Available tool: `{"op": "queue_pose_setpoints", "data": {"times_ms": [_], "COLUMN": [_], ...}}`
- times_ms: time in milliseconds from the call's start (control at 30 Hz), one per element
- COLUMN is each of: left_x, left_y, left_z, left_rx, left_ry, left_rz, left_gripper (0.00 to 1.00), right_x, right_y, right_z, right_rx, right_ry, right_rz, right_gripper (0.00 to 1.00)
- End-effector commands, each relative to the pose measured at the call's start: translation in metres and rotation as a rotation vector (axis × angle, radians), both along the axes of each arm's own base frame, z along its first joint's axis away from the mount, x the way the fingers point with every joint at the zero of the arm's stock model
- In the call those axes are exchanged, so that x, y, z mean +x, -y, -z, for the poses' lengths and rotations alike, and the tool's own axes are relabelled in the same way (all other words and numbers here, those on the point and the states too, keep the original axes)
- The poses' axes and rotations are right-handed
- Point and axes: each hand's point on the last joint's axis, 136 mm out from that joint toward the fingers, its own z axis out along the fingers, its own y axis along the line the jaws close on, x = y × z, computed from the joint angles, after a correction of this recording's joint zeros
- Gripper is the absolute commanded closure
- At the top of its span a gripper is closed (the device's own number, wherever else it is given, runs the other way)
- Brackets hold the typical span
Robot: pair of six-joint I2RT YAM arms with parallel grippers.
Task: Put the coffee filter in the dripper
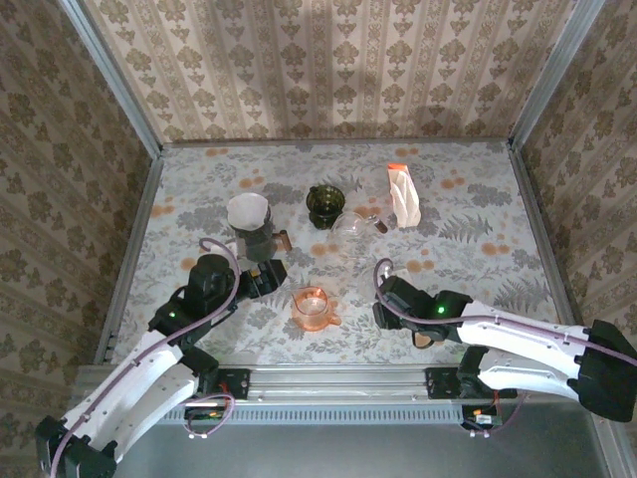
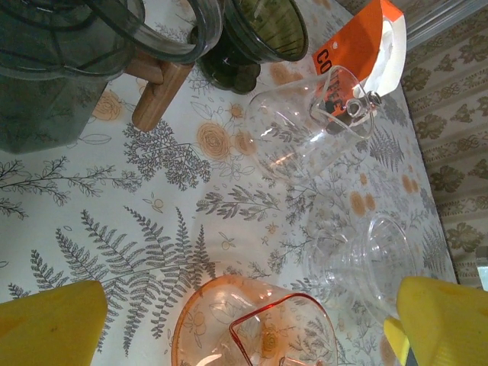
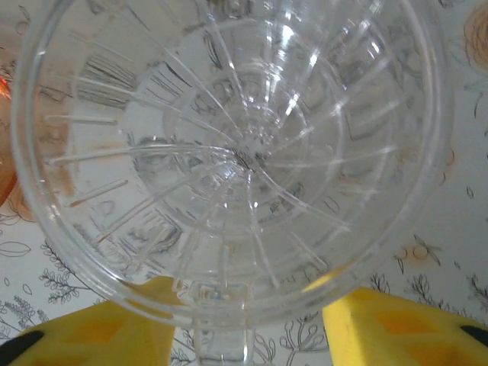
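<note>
A clear ribbed glass dripper (image 3: 236, 152) lies just ahead of my right gripper (image 3: 249, 339), mouth toward the camera. Its small handle stands between the yellow fingers (image 3: 396, 328) with a gap on each side, so the jaws are open around it. The same dripper (image 2: 366, 259) also appears in the left wrist view. The coffee filters are white papers in an orange-topped pack (image 1: 401, 194) at the back right, also seen as the pack (image 2: 374, 42). My left gripper (image 2: 244, 332) is wide open and holds nothing, hovering to the left of a pink glass jug (image 1: 314, 307).
A clear glass jug with a handle (image 1: 353, 224) and a green footed glass cup stand mid-table. A dark carafe with a wooden handle (image 1: 254, 234) carries a white cone on top. Walls close in the table's left, right and back edges.
</note>
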Motion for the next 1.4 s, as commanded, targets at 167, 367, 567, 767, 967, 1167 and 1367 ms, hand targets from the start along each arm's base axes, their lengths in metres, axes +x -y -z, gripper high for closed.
{"op": "queue_pose_setpoints", "data": {"times_ms": [167, 367, 567, 767, 967, 1167, 1367], "left_x": [-0.002, -0.003, -0.005, -0.007, -0.014, -0.019, -0.02], "left_y": [0.0, -0.002, -0.011, -0.027, -0.043, -0.049, -0.048], "left_z": [0.005, 0.007, -0.005, -0.026, -0.053, -0.064, -0.059], "left_rx": [0.0, 0.0, 0.003, 0.026, 0.036, 0.045, 0.041], "left_ry": [-0.015, -0.023, 0.004, 0.053, 0.123, 0.157, 0.15], "left_rz": [0.011, 0.005, -0.018, -0.056, -0.093, -0.098, -0.092], "left_gripper": [0.0, 0.0, 0.0, 0.0, 0.0, 0.0, 0.0], "right_x": [0.016, 0.016, 0.0, -0.018, -0.021, -0.02, -0.019], "right_y": [-0.01, -0.013, -0.041, -0.09, -0.133, -0.154, -0.154], "right_z": [-0.019, -0.041, -0.108, -0.144, -0.144, -0.137, -0.123], "right_rx": [0.005, 0.015, 0.084, 0.134, 0.139, 0.09, 0.046], "right_ry": [0.085, 0.138, 0.245, 0.215, 0.167, 0.147, 0.117], "right_rz": [-0.019, -0.05, -0.22, -0.386, -0.475, -0.517, -0.504], "right_gripper": [0.71, 0.88, 0.94, 0.94, 0.94, 0.94, 0.94]}}
